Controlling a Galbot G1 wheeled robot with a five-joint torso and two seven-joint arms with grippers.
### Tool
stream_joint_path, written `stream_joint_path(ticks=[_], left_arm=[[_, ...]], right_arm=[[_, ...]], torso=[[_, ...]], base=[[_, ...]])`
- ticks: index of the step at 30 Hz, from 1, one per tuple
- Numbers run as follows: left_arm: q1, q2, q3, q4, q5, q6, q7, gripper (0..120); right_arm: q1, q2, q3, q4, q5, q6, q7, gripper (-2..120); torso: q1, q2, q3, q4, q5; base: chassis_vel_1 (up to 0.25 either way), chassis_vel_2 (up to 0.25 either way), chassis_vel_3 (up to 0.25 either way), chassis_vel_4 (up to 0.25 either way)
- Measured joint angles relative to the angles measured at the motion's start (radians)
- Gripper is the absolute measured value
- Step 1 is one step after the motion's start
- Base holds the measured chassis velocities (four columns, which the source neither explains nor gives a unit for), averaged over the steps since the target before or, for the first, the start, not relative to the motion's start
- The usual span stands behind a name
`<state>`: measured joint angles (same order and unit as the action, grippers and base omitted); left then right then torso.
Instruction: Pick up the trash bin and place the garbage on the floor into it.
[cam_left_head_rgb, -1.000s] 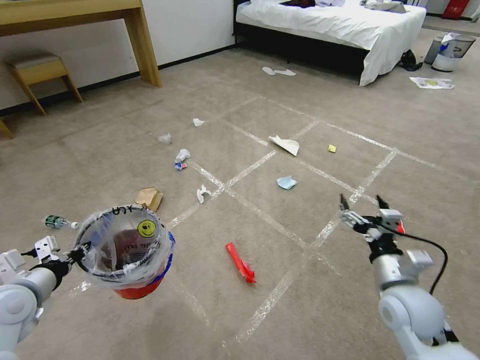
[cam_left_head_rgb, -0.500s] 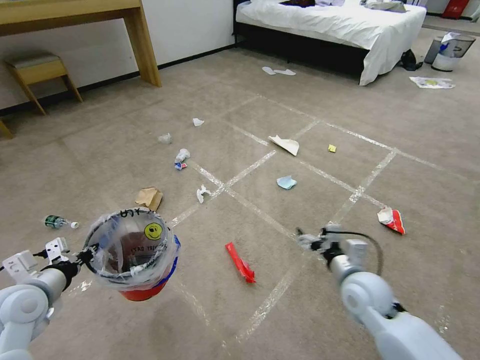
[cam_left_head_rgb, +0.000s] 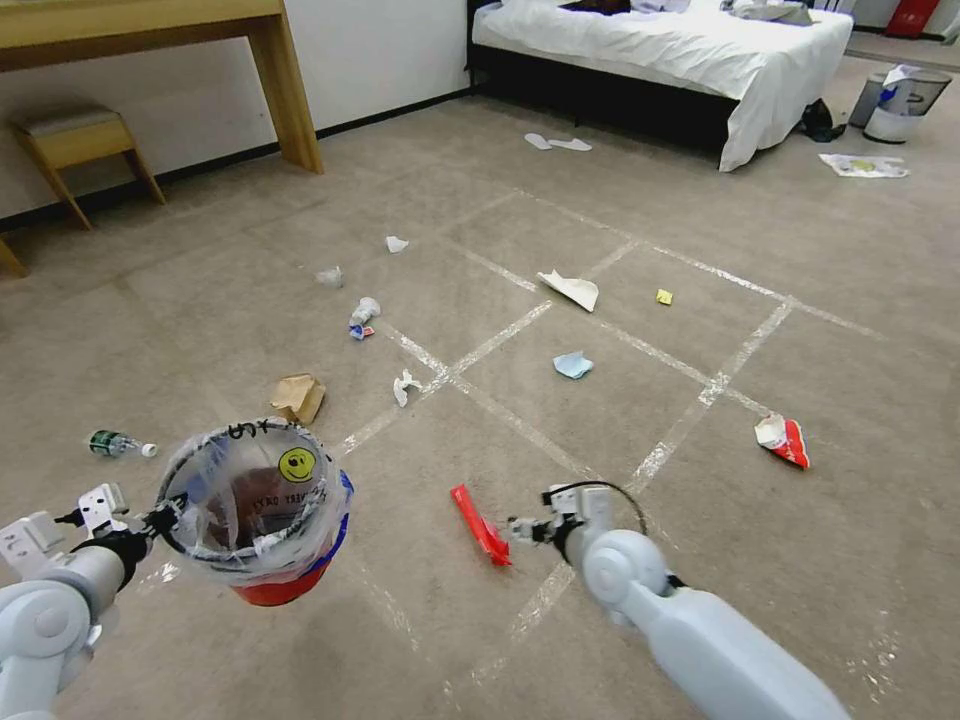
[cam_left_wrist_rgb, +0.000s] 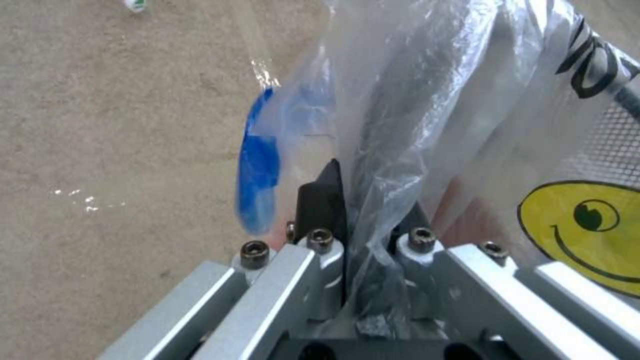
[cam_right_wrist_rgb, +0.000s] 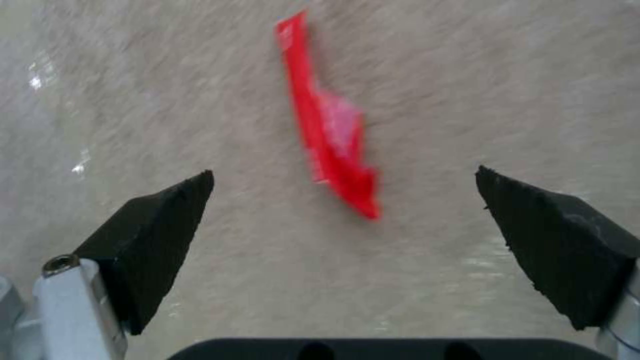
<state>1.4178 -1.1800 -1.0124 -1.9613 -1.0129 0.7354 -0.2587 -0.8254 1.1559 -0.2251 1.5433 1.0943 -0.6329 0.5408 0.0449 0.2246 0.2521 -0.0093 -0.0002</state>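
Your right gripper (cam_right_wrist_rgb: 347, 200) hovers with fingers (cam_right_wrist_rgb: 160, 225) apart; the red wrapper strip (cam_right_wrist_rgb: 330, 125) lies on the floor (cam_right_wrist_rgb: 500, 75) just beyond them. It looks light and floppy: pinch its middle. Left fingers (cam_left_wrist_rgb: 320, 200) clamp the trash bin (cam_left_head_rgb: 265, 510) rim.

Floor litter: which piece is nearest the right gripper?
The red wrapper strip, lying just ahead of the open right gripper; the tissues, papers and bottle lie farther off.

The trash bin (cam_left_head_rgb: 262, 520) is hanging at the left in the left gripper (cam_left_head_rgb: 160, 520), the wrapper strip (cam_left_head_rgb: 480, 524) is lying on the floor (cam_left_head_rgb: 620, 380) to its right, just left of the right gripper (cam_left_head_rgb: 520, 530), with the other litter lying farther ahead
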Motion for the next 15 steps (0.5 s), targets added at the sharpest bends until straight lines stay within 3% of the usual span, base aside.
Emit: stream_joint_path(ticks=[7, 15], left_arm=[[0.014, -0.014, -0.023, -0.009, 0.003, -0.001, 0.004, 3], [0.032, -0.032, -0.042, -0.023, 0.008, -0.001, 0.004, 3]], right_arm=[[0.078, 0.079, -0.053, -0.136, -0.017, -0.035, -0.032, 100], [0.116, 0.14, -0.087, -0.31, -0.158, -0.048, -0.113, 100]], torso=[[0.0, 0.0, 0.0, 0.0004, 0.0001], [0.0, 0.0, 0.0, 0.0001, 0.0]], base=[[0.0, 0.0, 0.0, 0.0], [0.0, 0.0, 0.0, 0.0]])
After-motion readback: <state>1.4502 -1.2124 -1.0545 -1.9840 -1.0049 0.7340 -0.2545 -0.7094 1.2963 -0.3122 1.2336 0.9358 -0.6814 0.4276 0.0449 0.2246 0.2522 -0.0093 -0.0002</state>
